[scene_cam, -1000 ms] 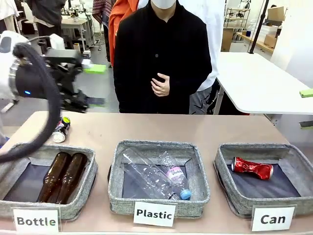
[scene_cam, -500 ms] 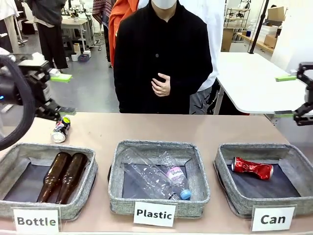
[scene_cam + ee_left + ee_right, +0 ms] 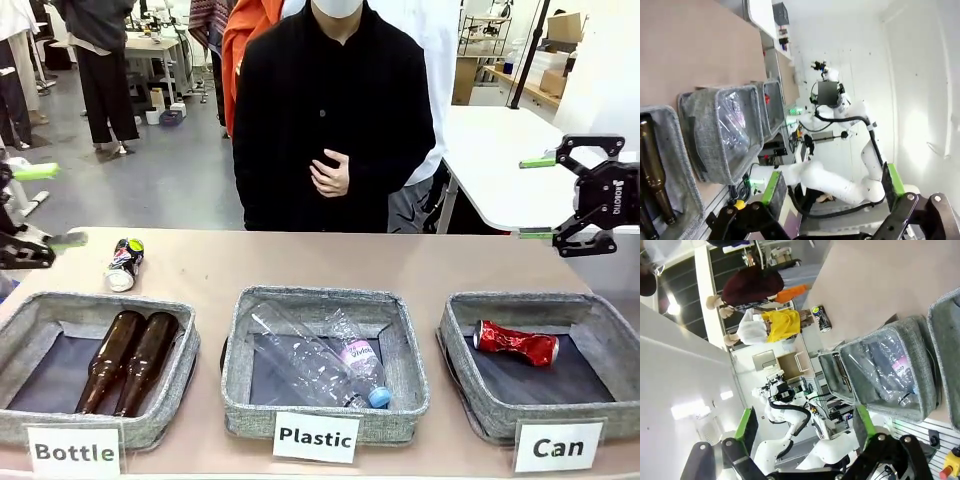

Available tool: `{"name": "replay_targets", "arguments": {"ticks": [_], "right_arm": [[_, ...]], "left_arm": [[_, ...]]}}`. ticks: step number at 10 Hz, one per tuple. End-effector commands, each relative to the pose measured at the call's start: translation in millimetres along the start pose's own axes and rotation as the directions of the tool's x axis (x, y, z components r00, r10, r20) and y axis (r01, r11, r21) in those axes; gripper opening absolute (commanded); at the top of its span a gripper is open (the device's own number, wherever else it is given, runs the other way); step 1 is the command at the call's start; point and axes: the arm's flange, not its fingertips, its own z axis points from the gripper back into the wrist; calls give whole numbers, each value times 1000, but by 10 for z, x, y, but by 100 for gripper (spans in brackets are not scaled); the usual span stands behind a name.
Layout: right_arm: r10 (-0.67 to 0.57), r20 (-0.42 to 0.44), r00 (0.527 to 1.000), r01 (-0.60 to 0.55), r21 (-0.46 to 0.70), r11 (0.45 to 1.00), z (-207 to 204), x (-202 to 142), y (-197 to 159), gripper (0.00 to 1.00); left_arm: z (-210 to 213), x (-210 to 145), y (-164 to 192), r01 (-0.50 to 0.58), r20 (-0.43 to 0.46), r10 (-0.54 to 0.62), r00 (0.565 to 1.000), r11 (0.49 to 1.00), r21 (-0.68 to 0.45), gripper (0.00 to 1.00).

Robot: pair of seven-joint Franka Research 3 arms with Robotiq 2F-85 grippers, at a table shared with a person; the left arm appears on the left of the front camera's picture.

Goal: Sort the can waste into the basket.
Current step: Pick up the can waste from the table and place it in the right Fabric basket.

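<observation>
**While the dark can (image 3: 125, 263) waits outside, sorting looks half done**

Though the red can (image 3: 515, 343) lies inside the Can basket (image 3: 458, 318) at the near right corner of the table (image 3: 330, 262), the dark can sits on bare tabletop toward the far left corner, behind the Bottle basket (image 3: 30, 322). At the left edge the left gripper (image 3: 45, 206) has its jaws spread wide, holding nothing. The right gripper (image 3: 536, 198), above the far right edge, is likewise wide and empty. Likely hazard: the dented can could slip from a grip on the long carry and drop into the Bottle or Plastic basket (image 3: 240, 330).
</observation>
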Motion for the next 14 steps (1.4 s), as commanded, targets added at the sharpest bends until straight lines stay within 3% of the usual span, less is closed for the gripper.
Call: {"name": "replay_targets", "arguments": {"ticks": [1, 7, 8, 9, 10, 11, 12, 14], "right_arm": [[13, 1, 1000, -13, 2, 1000, 65, -41, 35, 100], [13, 1, 1000, -13, 2, 1000, 65, -41, 35, 100], [13, 1, 1000, -13, 2, 1000, 65, -41, 35, 100], [13, 1, 1000, -13, 2, 1000, 65, -41, 35, 100], [13, 1, 1000, -13, 2, 1000, 65, -41, 35, 100], [13, 1, 1000, -13, 2, 1000, 65, -41, 35, 100], [13, 1, 1000, -13, 2, 1000, 65, -41, 35, 100], [13, 1, 1000, -13, 2, 1000, 65, -41, 35, 100]], "left_arm": [[-237, -9, 15, -13, -74, 14, 997, 1000, 19, 100], [-280, -21, 46, -10, -74, 11, 997, 1000, 18, 100], [-166, 332, -59, -72, 12, 71, 997, 981, 179, 100], [-97, 723, -155, -171, 13, 179, 984, 915, 366, 100], [-76, 1055, -244, -179, 85, 159, 984, 805, 566, 100], [-157, 1282, -327, -177, 136, 113, 984, 612, 771, 100], [-256, 1443, -338, -156, 113, 123, 986, 433, 888, 100], [-395, 1695, -198, -156, 151, 57, 987, 102, 982, 100]]}}
